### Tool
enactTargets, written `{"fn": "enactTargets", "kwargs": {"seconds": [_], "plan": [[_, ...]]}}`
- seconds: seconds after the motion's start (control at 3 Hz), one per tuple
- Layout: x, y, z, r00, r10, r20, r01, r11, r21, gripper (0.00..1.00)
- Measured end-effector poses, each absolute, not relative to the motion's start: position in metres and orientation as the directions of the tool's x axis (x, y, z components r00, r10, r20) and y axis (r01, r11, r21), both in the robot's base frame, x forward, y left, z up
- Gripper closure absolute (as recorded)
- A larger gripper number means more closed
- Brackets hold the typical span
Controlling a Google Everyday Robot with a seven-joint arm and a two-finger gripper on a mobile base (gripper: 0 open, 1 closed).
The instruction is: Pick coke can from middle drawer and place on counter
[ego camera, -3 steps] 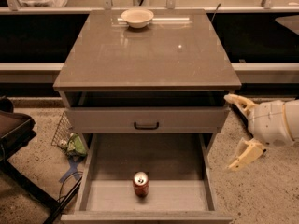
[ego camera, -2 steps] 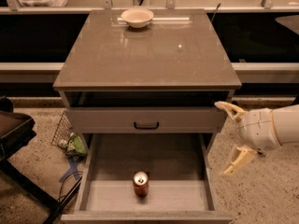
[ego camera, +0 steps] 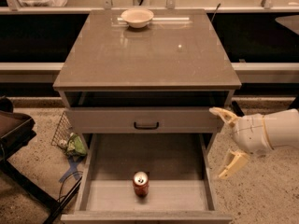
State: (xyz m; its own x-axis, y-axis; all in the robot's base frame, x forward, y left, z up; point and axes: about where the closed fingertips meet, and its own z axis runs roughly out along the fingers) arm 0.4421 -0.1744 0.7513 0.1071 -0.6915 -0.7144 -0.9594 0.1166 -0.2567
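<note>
Plainly, the coke can (ego camera: 140, 184) stands upright in the open middle drawer (ego camera: 156, 154), and the gripper (ego camera: 228, 141) is empty.
The can is near the drawer's front, roughly centred. The gripper hangs to the right, seemingly outside the drawer's side wall, fingers (ego camera: 232, 164) spread wide. A white bowl (ego camera: 137, 17) sits at the counter's (ego camera: 145, 55) far edge.

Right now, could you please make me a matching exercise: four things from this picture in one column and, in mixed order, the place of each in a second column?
Things
1. robot's cream two-finger pincer
2. shallow white bowl
3. curved black handle
4. small red soda can

Places
A. on the glossy grey-brown counter, near its far edge
B. upright on the floor of the open grey middle drawer
C. in the air, right of that drawer, fingers open
D. on the narrow drawer front under the counter

Pairs: 1-C, 2-A, 3-D, 4-B
</note>
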Motion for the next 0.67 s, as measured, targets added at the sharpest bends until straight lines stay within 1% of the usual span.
{"fn": "enactTargets", "kwargs": {"seconds": [0.33,0.67], "plan": [[0.44,-0.159,0.695,0.083,-0.615,-0.784,-0.972,0.125,-0.201,0.0],[0.444,-0.137,0.639,0.11,-0.513,-0.851,-0.976,0.105,-0.19,0.0]]}}
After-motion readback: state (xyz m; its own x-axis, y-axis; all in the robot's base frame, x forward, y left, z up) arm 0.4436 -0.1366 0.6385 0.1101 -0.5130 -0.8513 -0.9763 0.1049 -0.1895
